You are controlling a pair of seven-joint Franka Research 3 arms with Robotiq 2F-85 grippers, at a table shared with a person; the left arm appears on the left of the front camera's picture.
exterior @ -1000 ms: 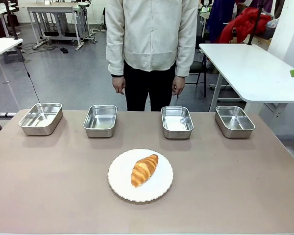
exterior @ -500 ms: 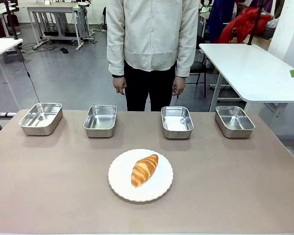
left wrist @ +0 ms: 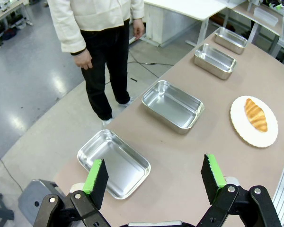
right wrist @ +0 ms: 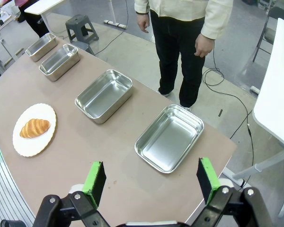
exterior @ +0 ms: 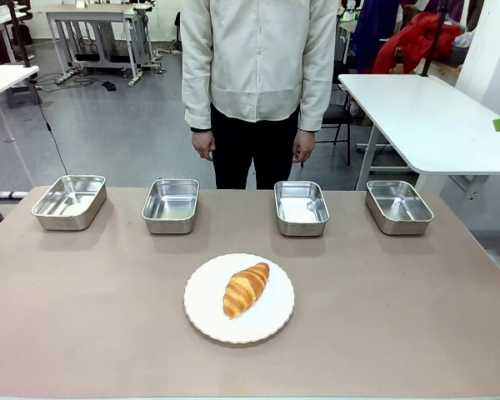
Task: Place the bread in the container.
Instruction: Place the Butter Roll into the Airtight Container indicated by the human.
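A golden-brown, ridged, crescent-shaped croissant (exterior: 246, 289) is seen lying on a round white plate (exterior: 207, 310) with a finely scalloped rim. The plate is set in the near middle of the matte taupe surface (exterior: 83, 325). The croissant is laid at a slant, one tip toward the far right and the other toward the near left, and is kept well inside the plate's rim.

Four shiny rectangular stainless-steel trays with rounded corners and rolled rims are lined up along the far edge of the surface, well apart from the plate: the far-left tray (exterior: 69, 201), the left-middle tray (exterior: 171, 205), the right-middle tray (exterior: 301, 207) and the far-right tray (exterior: 398, 206). Their bare metal floors are shown. Which of them is meant as the container cannot be told.

In the left wrist view, the left gripper (left wrist: 154, 165) is seen spread wide, with nothing held between its green pads; it is held above the left end of the surface, the far-left tray lying just beyond its fingers. In the right wrist view, the right gripper (right wrist: 150, 163) is likewise spread wide with nothing held, above the right end of the surface, with the far-right tray beyond it.

A person (exterior: 258, 75) in a cream jacket and black trousers is stood at the far side, both hands hanging by the hips.
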